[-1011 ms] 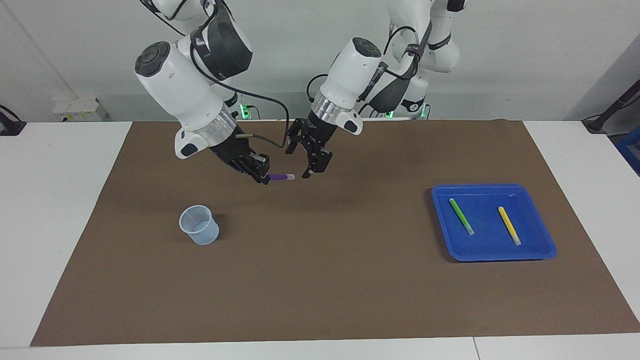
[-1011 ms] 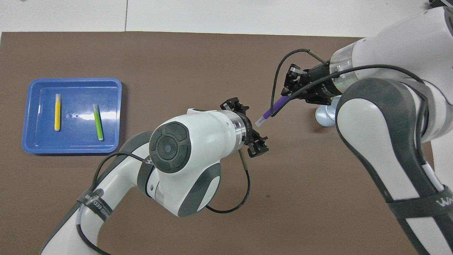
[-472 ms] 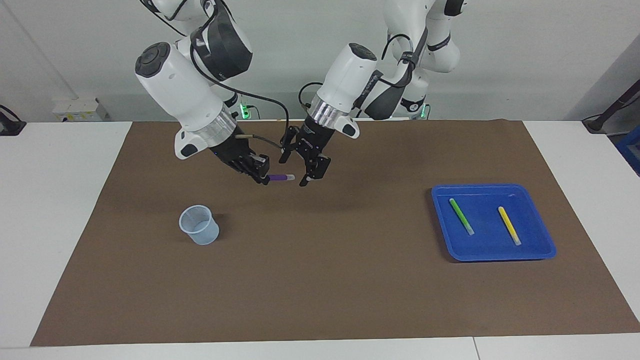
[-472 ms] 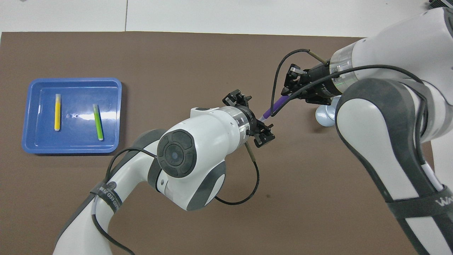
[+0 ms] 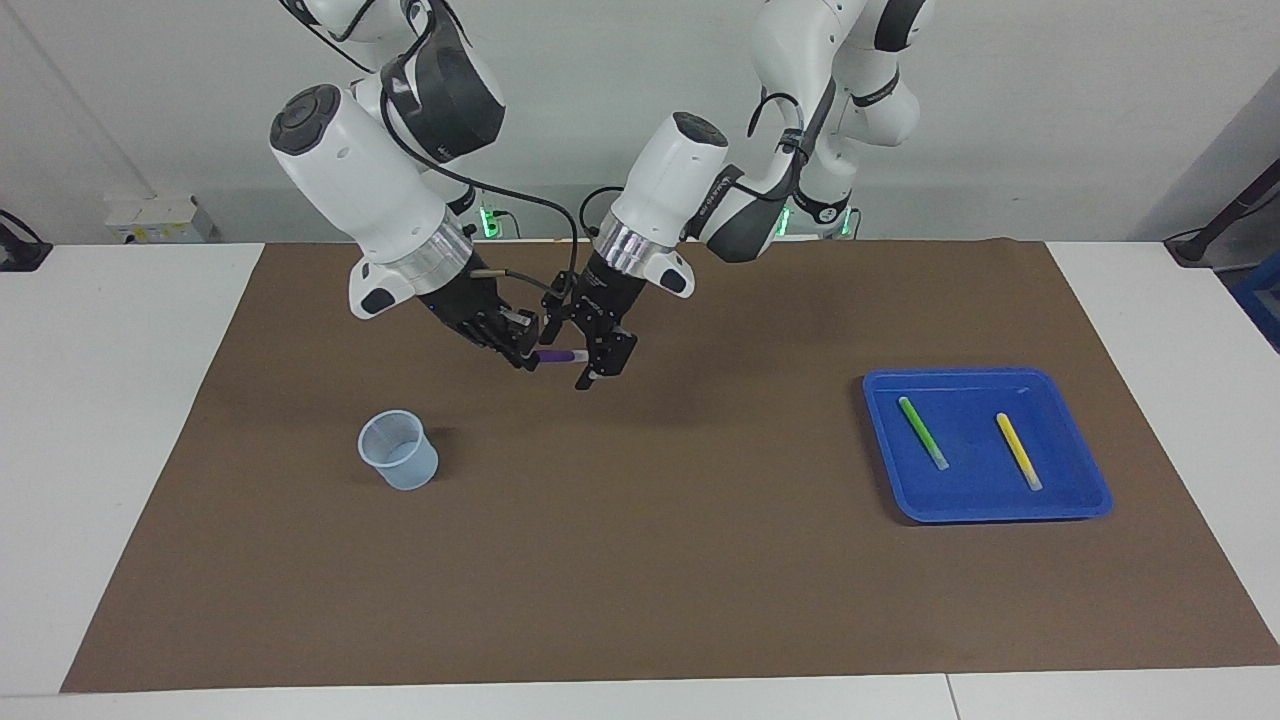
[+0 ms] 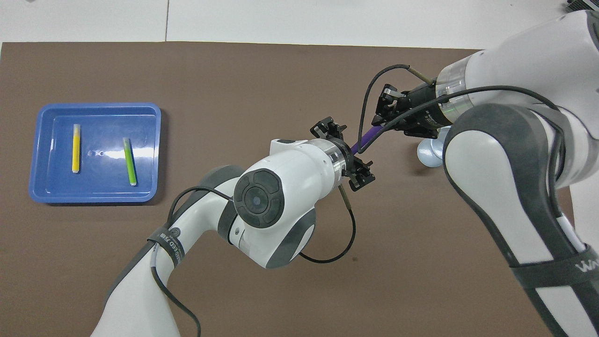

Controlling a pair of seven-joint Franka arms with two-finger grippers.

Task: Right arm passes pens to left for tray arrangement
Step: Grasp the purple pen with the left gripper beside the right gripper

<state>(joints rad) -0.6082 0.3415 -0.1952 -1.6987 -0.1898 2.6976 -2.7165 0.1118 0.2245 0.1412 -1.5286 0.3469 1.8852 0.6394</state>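
While the right gripper (image 5: 528, 356), jaws clamped on the purple pen (image 5: 556, 355), hung over the brown mat (image 5: 640, 560) toward the desk's (image 5: 100, 400) robot edge, one clear cup (image 5: 398, 450) stood on the mat beneath it. The left gripper (image 5: 583, 350), jaws spread wide, straddled that pen's whitish cap end; whether it touched the pen I cannot tell. Two more pens, one green (image 5: 922, 432) and one yellow (image 5: 1018, 451), lay apart in the single blue tray (image 5: 985, 508) near the mat's edge at the left arm's end.
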